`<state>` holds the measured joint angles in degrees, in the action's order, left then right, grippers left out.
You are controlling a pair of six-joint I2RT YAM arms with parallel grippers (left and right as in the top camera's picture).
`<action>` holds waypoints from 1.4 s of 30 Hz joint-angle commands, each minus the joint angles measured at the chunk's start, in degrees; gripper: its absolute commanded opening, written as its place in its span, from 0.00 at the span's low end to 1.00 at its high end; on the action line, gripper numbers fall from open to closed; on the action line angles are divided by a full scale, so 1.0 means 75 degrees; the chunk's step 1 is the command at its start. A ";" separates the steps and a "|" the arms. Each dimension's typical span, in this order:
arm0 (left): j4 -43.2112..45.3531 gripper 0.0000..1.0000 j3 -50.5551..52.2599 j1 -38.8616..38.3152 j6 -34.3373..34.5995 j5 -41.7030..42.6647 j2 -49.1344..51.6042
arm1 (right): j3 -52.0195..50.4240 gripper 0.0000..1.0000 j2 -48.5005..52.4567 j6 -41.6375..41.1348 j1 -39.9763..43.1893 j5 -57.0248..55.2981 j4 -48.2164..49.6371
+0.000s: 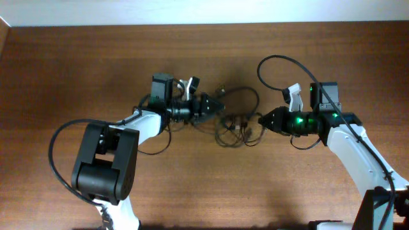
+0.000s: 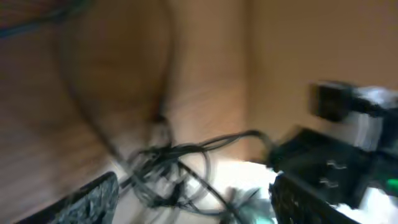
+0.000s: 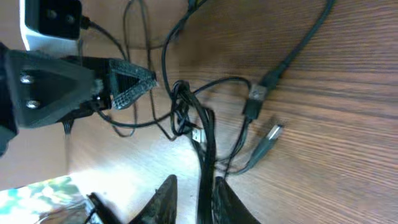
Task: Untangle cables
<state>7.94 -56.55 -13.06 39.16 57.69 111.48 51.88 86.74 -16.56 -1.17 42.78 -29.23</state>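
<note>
The cables hang as one knotted black bundle above the wooden table, between my two grippers. My left gripper points at the bundle's left side. In the blurred left wrist view its fingers stand wide apart around the cables, so the left gripper is open. My right gripper is at the bundle's right end. In the right wrist view a strand of the cables runs between the fingers of the right gripper, against the right finger with a gap to the left one. Two plug ends hang loose.
The left arm's gripper shows in the right wrist view, close to the knot. A thick arm cable loops behind the right arm, another beside the left arm. The table's far edge runs along the top.
</note>
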 commanded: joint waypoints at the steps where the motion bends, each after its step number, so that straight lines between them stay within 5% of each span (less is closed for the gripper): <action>1: -0.2186 0.82 -0.0248 0.0012 -0.1950 -0.3249 -0.1072 | -0.0029 0.22 0.0012 0.0373 -0.0044 -0.0871 -0.0233; 4: -0.3684 0.71 -0.0396 0.0012 -0.2226 -0.5989 -0.2463 | -0.0029 0.18 0.0012 0.0437 -0.0044 -0.0953 -0.0493; 7: -0.3791 0.42 -0.0396 0.0012 -0.2436 -0.6298 -0.3456 | -0.0029 0.20 0.0012 0.0440 -0.0052 -0.0347 -0.0504; 8: -0.3794 0.15 -0.0396 0.0012 -0.2439 -0.6301 -0.3821 | -0.0029 0.21 0.0012 0.0443 -0.0052 -0.0192 -0.0487; 9: -0.3794 0.03 -0.0396 0.0012 -0.2436 -0.6301 -0.4051 | -0.0026 0.22 0.0012 0.0539 -0.0052 0.0017 -0.0460; 11: -0.3791 0.00 -0.0396 0.0012 -0.2433 -0.6298 -0.4447 | -0.0026 0.22 0.0012 0.1180 -0.0050 0.1253 -0.0256; 13: -0.3791 0.13 -0.0396 0.0012 -0.2433 -0.6298 -0.4549 | -0.0023 0.28 0.0009 0.1227 -0.0050 0.1416 -0.0058; 15: -0.3818 0.22 -0.0393 0.0012 -0.2433 -0.6301 -0.4532 | -0.0009 0.59 0.0009 0.1137 -0.0035 0.1373 0.0347; 16: -0.3847 0.29 -0.0393 0.0012 -0.2433 -0.6301 -0.4532 | 0.0070 0.64 0.0009 0.0848 -0.0038 0.1102 0.0548; 18: -0.3824 0.59 -0.0393 0.0015 -0.2436 -0.6347 -0.4532 | 0.0312 0.64 0.0009 0.0268 -0.0058 0.0475 0.0761; 19: -0.3815 0.95 -0.0393 0.0020 -0.2433 -0.6589 -0.4532 | 0.0565 0.64 0.0009 0.0140 -0.0169 0.0163 0.0793; 20: -0.3815 0.99 -0.0393 0.0029 -0.2430 -0.6779 -0.4532 | 0.0729 0.64 0.0009 0.0140 -0.0326 -0.0029 0.0787; 26: -0.4007 0.99 -0.0393 0.0589 -0.1644 -0.8055 -0.4532 | 0.0973 0.70 0.0026 -0.0055 -0.2407 -0.2022 0.0070; 30: -0.4275 0.99 -0.0393 0.1297 -0.1513 -0.8064 -0.4532 | 0.0970 0.80 0.0143 0.1725 -0.3433 -0.5056 -0.0035; 34: -0.4619 0.99 -0.0393 0.1620 -0.1510 -0.8064 -0.4532 | 0.0970 0.80 0.0667 0.2241 -0.3771 -0.5284 0.0516; 39: -0.4642 0.99 -0.0393 0.1652 -0.1513 -0.8067 -0.4532 | 0.0973 0.72 0.1241 0.2238 -0.4438 -0.4744 0.0647; 40: -0.4642 0.99 -0.0393 0.1649 -0.1513 -0.8064 -0.4532 | 0.0976 0.65 0.1241 0.2235 -0.4639 -0.4966 0.0740; 42: -0.4642 0.99 -0.0393 0.1649 -0.1510 -0.8061 -0.4532 | 0.0976 0.34 0.1241 0.2113 -0.4794 -0.5878 0.0970</action>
<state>-26.81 -58.89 -0.97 27.27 -2.00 78.11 58.61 96.44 -0.32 -35.51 5.32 -23.35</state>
